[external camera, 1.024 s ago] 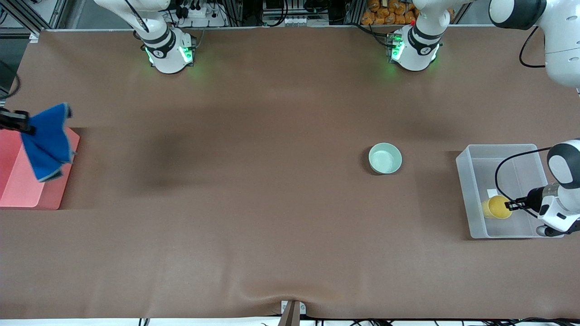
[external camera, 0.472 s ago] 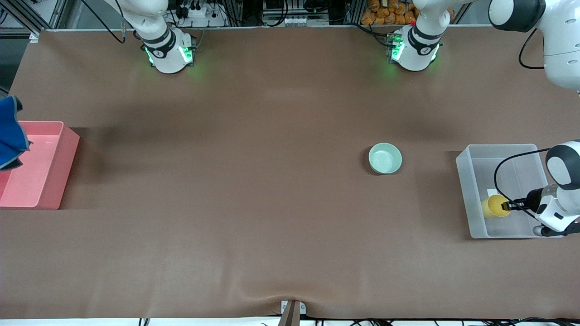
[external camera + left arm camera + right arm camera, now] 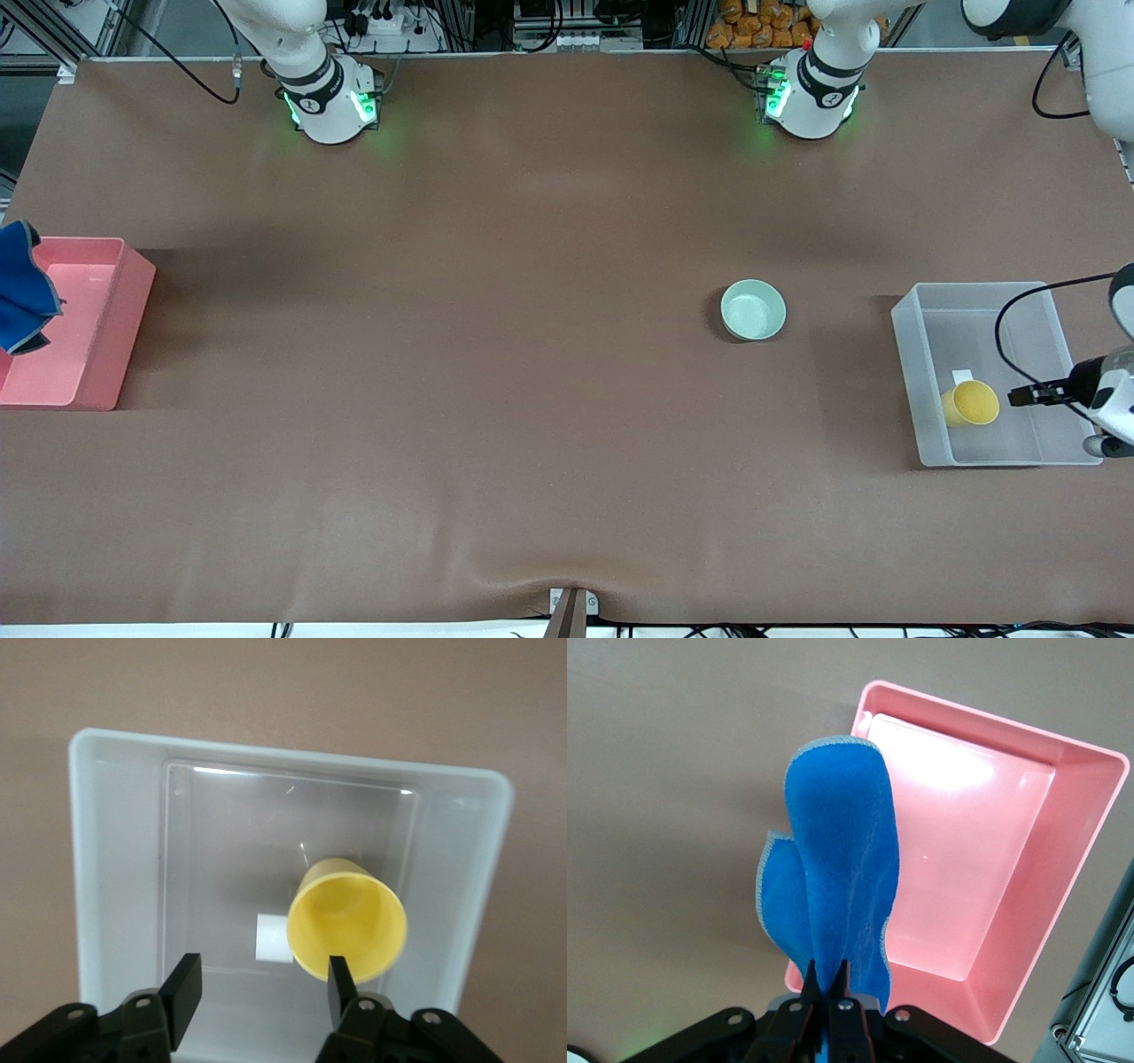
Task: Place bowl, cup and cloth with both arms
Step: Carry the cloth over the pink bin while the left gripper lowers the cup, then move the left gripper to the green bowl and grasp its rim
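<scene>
On the tabletop (image 3: 532, 399) the left hand (image 3: 257, 992) has let go and drawn back, fingers spread, from the cup (image 3: 971, 404) now standing in the clear bin (image 3: 912, 354) at the bowl's (image 3: 753, 309) four o'clock, while the right hand (image 3: 830, 990) still grips the cloth (image 3: 22, 288) over the pink bin (image 3: 115, 328).

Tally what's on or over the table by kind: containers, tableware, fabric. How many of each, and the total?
Bins: 2, pink bin and clear bin
Tableware: 2, bowl on the table, cup in the clear bin
Cloth: 1, cloth hanging from the right gripper over the pink bin
Total: 5
</scene>
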Motion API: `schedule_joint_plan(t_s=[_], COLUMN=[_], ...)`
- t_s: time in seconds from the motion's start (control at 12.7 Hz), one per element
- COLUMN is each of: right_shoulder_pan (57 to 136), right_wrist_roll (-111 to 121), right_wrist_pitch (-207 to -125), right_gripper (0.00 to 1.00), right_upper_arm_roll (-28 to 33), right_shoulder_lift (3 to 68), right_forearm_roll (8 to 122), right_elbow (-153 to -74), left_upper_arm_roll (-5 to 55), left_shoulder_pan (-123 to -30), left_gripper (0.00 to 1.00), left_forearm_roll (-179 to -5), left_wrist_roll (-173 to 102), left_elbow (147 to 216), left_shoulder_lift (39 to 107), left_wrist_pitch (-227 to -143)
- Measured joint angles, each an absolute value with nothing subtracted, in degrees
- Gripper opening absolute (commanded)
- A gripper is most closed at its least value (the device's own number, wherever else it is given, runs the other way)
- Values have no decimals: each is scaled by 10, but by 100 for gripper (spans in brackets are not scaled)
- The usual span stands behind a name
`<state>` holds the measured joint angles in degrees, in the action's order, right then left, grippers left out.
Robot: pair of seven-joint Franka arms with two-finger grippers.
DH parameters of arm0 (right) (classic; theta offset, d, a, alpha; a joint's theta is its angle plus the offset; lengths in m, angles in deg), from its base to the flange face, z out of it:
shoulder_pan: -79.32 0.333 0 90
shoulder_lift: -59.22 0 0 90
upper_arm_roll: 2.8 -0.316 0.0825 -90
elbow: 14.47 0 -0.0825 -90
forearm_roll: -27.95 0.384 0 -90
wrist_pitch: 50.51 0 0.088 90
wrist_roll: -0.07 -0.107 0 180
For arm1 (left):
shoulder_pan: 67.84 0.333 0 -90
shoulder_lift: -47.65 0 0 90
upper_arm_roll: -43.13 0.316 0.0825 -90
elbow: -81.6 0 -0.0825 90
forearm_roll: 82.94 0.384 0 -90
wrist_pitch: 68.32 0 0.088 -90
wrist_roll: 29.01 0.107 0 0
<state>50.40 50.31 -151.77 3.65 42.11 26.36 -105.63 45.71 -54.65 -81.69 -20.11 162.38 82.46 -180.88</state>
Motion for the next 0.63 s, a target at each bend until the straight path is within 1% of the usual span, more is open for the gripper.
schedule_joint_plan(t_s=[0.24,0.47,0.63], right_shoulder_pan=[496,487,485], right_wrist_roll=[506,521,525], right_wrist_pitch=[-1531,-1559,-1568], right_gripper=[0,0,0], right_upper_arm_roll=[36,36,36], right_shoulder_lift=[398,370,363], right_forearm_roll=[264,264,264], right_elbow=[-1057,-1057,-1058], left_upper_arm_roll=[440,416,392], left_shoulder_pan=[-557,-581,-585], left_gripper=[69,69,69], left_forearm_roll=[-817,-817,-817], left_wrist_roll=[-201,-221,-249], left_elbow=[1624,1625,1631], left_shoulder_lift=[787,769,761], left_wrist_pitch=[-1754,-1706,-1693])
